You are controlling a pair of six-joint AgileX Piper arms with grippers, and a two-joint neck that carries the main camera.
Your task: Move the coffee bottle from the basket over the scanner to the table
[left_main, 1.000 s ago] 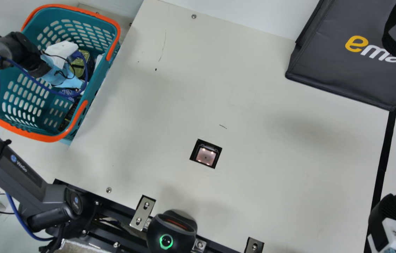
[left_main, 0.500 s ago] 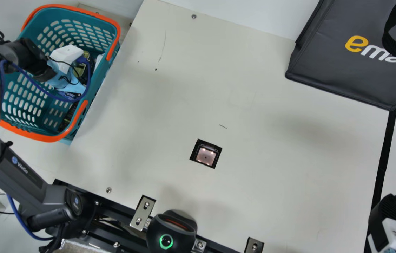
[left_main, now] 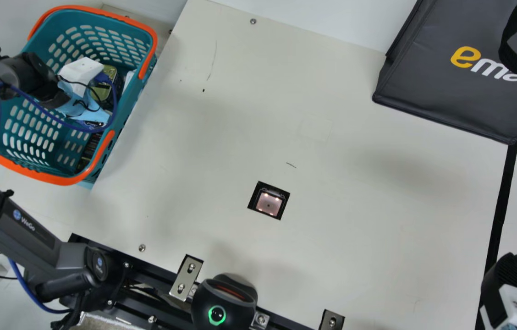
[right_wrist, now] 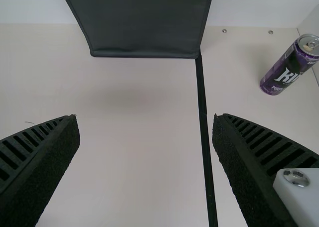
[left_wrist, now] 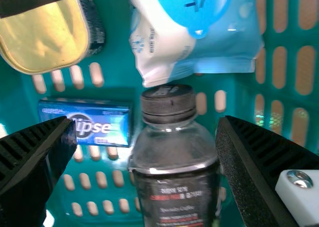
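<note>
Right, across the cream table (left_main: 354, 238) we have nothing delivered, and at the basket (left_main: 57, 179) we look to be at the grasping step. Our left gripper (left_wrist: 144, 120) is down inside the basket, fingers apart, with the coffee bottle (left_wrist: 172, 187) in the basket between them, unclamped. So closing, lifting clear of the basket, passing over the scanner (left_main: 268, 200) and setting down are all left to do. Our right gripper (right_wrist: 144, 116), well apart from the basket, has its fingers spread too, holding nothing.

Now the surroundings: a dark bag (left_main: 446, 91) stands across the table from the basket; inside the basket, a pale blue pouch (left_wrist: 219, 48) crowds the bottle's cap, a yellow-topped tin (left_wrist: 45, 33) sits farther off, and a blue box (left_wrist: 94, 125) lies near one finger. We could nudge pouch or box as we close.
</note>
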